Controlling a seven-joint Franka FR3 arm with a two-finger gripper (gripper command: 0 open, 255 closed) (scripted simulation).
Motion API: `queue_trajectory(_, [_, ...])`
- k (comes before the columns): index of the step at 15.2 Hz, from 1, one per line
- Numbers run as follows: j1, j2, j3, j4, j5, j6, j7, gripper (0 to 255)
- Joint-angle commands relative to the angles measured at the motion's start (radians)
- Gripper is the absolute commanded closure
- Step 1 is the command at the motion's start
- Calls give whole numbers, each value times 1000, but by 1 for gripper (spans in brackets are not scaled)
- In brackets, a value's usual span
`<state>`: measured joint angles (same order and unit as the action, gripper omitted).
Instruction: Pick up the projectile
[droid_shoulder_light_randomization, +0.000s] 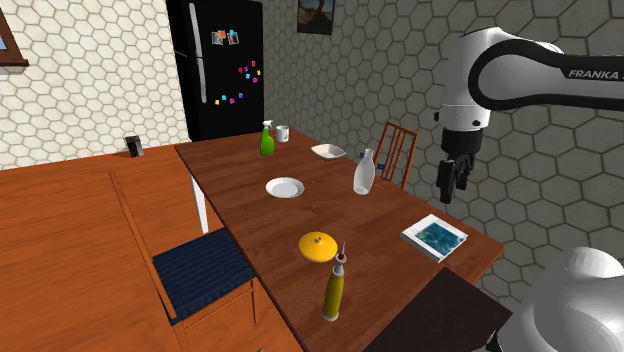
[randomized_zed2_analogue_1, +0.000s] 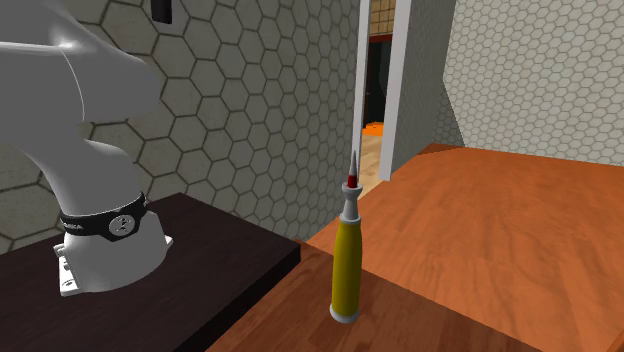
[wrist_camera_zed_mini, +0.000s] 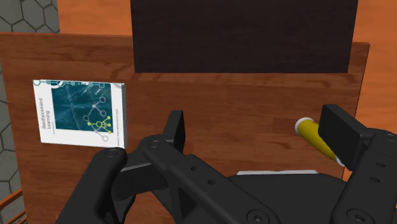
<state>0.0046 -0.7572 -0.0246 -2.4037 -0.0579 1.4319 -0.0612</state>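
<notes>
- The projectile (randomized_zed2_analogue_1: 347, 262) stood upright on its flat base at the near end of the brown table (droid_shoulder_light_randomization: 250, 215), just beside the dark stand (randomized_zed2_analogue_1: 200, 260). Nothing touched it.
- Make-up noted: a yellow cylindrical body, a pale tapered neck, a red band and a thin pointed tip.
- Handling, as judged: rigid, smooth-sided and likely slippery. It was tall over a narrow base, so a sideways knock could topple it. Weight was judged moderate. It did not look fragile, though the fine tip should be spared.
- Recommended hold: across the yellow body at about mid-height, where the walls ran parallel. The tapered neck would likely slide out from between the pads.
- A yellow disc (droid_shoulder_light_randomization: 319, 245) lay just beyond the projectile, apart from it.
- A book (droid_shoulder_light_randomization: 434, 237) lay flat near the table edge at the shoulder view's right.
- The gripper (droid_shoulder_light_randomization: 449, 188) hung in the air over the book's side of the table, well apart from the projectile. Its fingers stood wide apart, clasping nothing.
- Farther off stood a white plate (droid_shoulder_light_randomization: 285, 187) and a white vase (droid_shoulder_light_randomization: 364, 172).
</notes>
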Motion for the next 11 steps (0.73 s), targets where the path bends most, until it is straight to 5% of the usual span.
queue_trajectory(1, [0, 0, 0, 0, 0, 0, 0, 0])
queue_trajectory(11, [101, 307, 91, 36, 84, 209, -1, 0])
